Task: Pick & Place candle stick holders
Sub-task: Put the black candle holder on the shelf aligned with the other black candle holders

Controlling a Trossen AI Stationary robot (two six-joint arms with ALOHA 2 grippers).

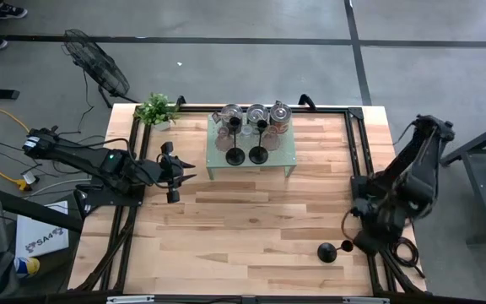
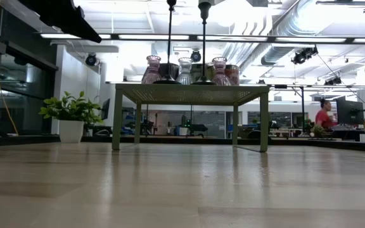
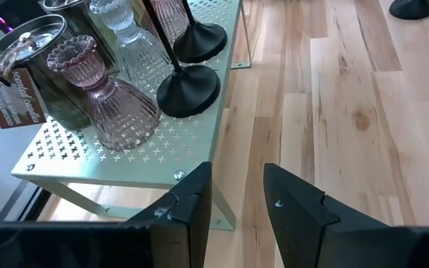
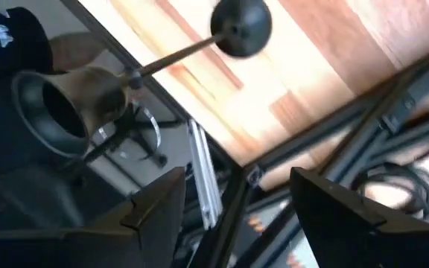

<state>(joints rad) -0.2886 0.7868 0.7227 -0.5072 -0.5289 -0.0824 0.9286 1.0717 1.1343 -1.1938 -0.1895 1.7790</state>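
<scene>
Two black candle stick holders (image 1: 234,155) (image 1: 258,154) stand by their round bases on a small green perforated stand (image 1: 283,157); their bases also show in the left wrist view (image 3: 188,89) (image 3: 207,41). The third holder (image 1: 327,251) stands by its base on the wood at the near right, its stem (image 4: 177,53) and top cup (image 4: 62,104) rising toward my right wrist camera. My right gripper (image 4: 233,216) is open just beside and above it, touching nothing. My left gripper (image 3: 237,208) is open and empty left of the stand.
On the stand, behind the holders, are ribbed glass vases (image 3: 110,97) and tin candles (image 3: 28,52). A potted plant (image 1: 156,110) sits at the table's far left corner. Black frame rails (image 1: 359,152) run along the table's sides. Bare wood (image 1: 243,228) lies between the arms.
</scene>
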